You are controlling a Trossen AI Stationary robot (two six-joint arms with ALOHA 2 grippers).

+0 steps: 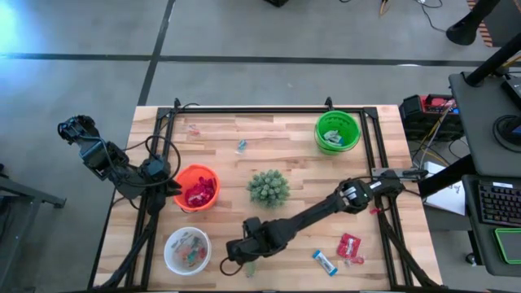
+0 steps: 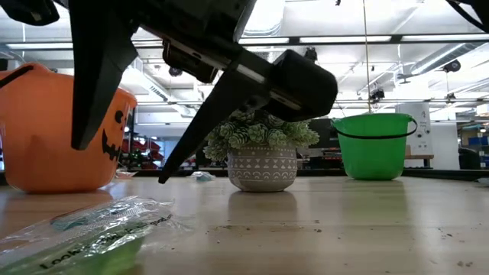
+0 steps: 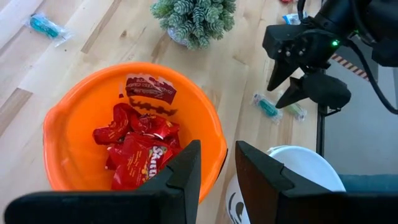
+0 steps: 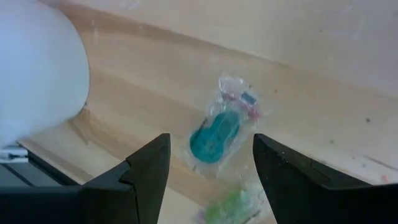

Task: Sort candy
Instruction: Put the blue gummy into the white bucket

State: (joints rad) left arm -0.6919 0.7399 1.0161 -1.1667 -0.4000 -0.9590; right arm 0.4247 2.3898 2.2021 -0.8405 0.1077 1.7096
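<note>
My right gripper hovers open over the table near its front edge, fingers pointing down. A teal candy in a clear wrapper lies flat on the wood below the gap between them, untouched. A green wrapped candy lies beside it, and it also shows close up in the low view. The white bowl stands just left of this gripper. My left gripper waits open above the near rim of the orange bowl, which holds several red packets.
A spiky plant in a pot stands mid-table. The green bowl is at the far right. Loose candy lies about: a teal piece and a pink one far back, a red packet and a blue-white bar near right.
</note>
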